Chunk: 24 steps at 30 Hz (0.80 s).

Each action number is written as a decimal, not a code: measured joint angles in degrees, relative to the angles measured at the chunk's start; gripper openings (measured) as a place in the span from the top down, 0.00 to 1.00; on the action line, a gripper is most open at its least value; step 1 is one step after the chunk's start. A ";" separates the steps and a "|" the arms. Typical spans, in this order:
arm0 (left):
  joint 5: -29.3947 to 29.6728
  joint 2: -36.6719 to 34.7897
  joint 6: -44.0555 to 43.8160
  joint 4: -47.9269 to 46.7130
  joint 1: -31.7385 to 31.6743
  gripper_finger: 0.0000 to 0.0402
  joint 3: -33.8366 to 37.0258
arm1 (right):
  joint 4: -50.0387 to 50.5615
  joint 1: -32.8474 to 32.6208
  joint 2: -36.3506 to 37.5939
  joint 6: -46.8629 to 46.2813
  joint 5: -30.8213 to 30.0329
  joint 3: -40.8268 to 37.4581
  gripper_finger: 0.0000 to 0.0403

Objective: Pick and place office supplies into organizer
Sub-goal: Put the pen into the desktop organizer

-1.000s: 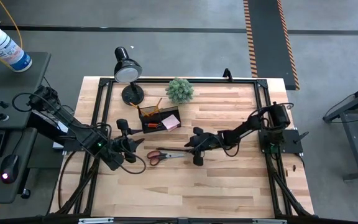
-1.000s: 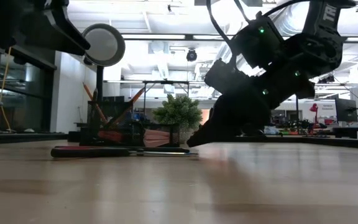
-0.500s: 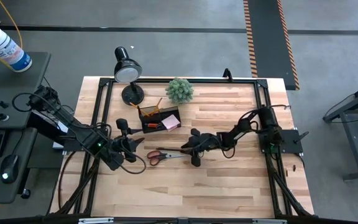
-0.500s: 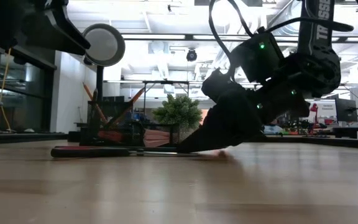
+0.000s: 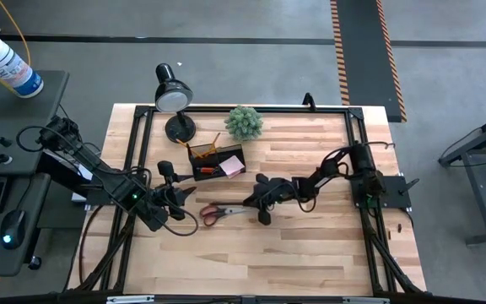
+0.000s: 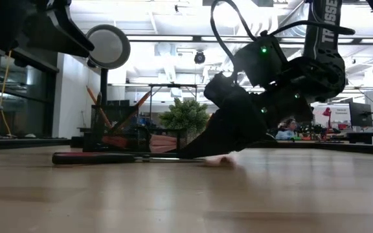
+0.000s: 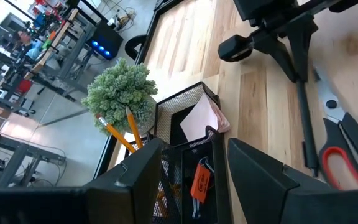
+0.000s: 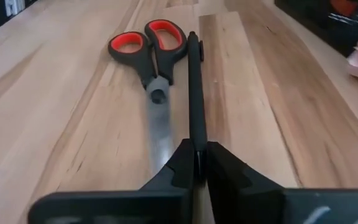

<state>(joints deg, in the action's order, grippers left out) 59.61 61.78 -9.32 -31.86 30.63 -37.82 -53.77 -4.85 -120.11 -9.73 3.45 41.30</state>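
Inside the organizer (image 7: pixel 185 186) sit pencils (image 7: pixel 118 129) and a pink notepad (image 7: pixel 205 119); right tool (image 8: pixel 196 163) is clamped on the pen (image 8: pixel 195 93).

Robotics lab/workshop: hazard-taped concrete floor (image 5: pixel 342 42), other workbenches (image 6: pixel 342 137) behind.

Red-and-black-handled scissors (image 8: pixel 152 59) lying flat and closed on the wooden tabletop, a slim black pen (image 8: pixel 195 93) just beside them and parallel. Behind, a black wire-mesh organizer (image 5: pixel 218 162) standing upright, holding yellow pencils (image 7: pixel 118 132), a pale pink notepad (image 7: pixel 202 121) and a small orange piece (image 7: pixel 198 185).
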 joint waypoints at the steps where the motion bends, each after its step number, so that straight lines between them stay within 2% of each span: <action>1: -0.01 0.00 0.02 0.00 0.00 0.57 0.00 | 0.16 -0.04 -0.03 0.69 0.21 0.48 0.96; 14: -0.48 -0.01 -1.07 -2.08 0.00 0.57 0.01 | 0.79 0.44 1.33 4.84 0.94 2.12 0.97; 24: -0.72 -0.02 -1.67 -3.09 0.00 0.57 0.02 | 11.92 0.03 12.99 9.30 -2.53 2.06 0.97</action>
<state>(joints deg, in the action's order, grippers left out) 58.89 61.76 -10.99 -34.95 30.63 -37.80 -41.84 -4.82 -107.12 -0.43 0.91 43.35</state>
